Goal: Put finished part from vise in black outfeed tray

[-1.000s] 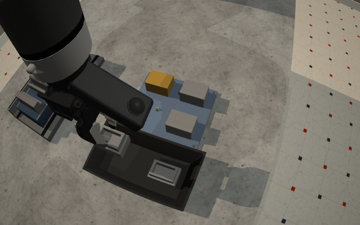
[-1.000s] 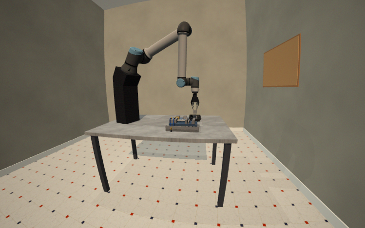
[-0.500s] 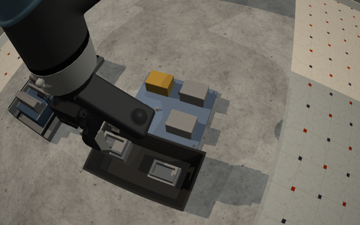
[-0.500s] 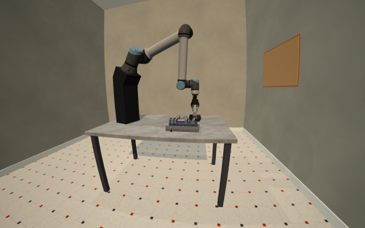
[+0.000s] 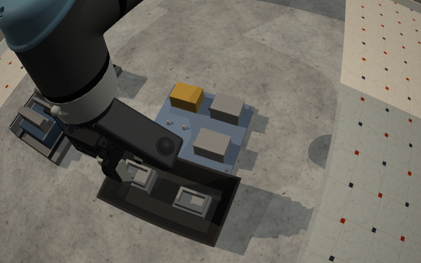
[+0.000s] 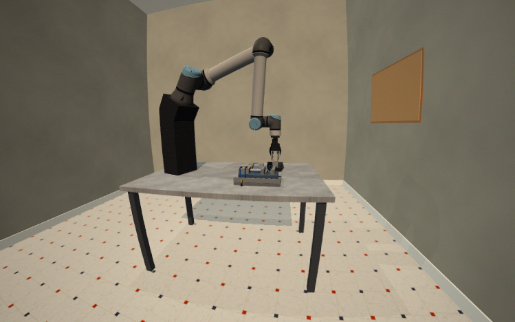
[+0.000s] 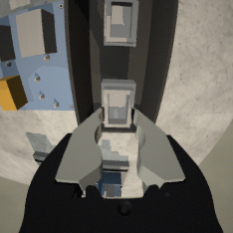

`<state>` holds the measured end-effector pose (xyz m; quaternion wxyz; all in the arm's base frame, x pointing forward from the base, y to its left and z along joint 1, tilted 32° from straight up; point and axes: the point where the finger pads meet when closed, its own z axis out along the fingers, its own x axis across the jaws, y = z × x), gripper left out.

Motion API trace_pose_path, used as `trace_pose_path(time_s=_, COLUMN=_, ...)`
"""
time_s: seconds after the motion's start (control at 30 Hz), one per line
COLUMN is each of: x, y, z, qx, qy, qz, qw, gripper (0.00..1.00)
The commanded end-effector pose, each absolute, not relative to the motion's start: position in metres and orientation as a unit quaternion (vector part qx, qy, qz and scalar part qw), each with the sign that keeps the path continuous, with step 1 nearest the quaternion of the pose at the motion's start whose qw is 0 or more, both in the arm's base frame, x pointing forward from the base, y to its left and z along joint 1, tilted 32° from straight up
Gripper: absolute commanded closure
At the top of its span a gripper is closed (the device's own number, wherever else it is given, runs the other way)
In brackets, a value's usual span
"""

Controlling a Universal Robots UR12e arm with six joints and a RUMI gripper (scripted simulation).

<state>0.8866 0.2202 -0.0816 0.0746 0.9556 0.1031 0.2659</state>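
My gripper [image 5: 132, 175] is shut on the finished part [image 5: 141, 178], a grey block with a pocket on top, and holds it over the left end of the black outfeed tray [image 5: 169, 200]. In the wrist view the held part [image 7: 118, 106] sits between my fingers above the tray floor. A second pocketed block [image 5: 192, 200] lies in the tray's right half; it shows at the top of the wrist view [image 7: 119, 22]. The vise [image 5: 35, 127] stands at the left, partly hidden by my arm. In the exterior view my gripper [image 6: 275, 154] hangs just above the table fixtures.
A blue fixture plate [image 5: 206, 127] behind the tray carries two plain grey blocks [image 5: 226, 108] [image 5: 211, 144], an orange block [image 5: 186, 96] and small pins [image 5: 175, 124]. The tray's raised walls surround the held part. My arm's wrist link [image 5: 133, 130] overhangs the plate's left edge.
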Motion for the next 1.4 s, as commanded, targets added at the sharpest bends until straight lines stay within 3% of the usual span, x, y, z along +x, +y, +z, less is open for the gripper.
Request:
trace_pose_path(time_s=0.0, x=0.8904, y=0.2200, z=-0.0862, qx=0.955, qy=0.103, qz=0.266, qw=0.075, gripper=1.00)
trace_pose_path(time_s=1.37, x=0.8964, y=0.2190, z=-0.0957, qx=0.955, qy=0.103, qz=0.266, qw=0.075, gripper=1.00)
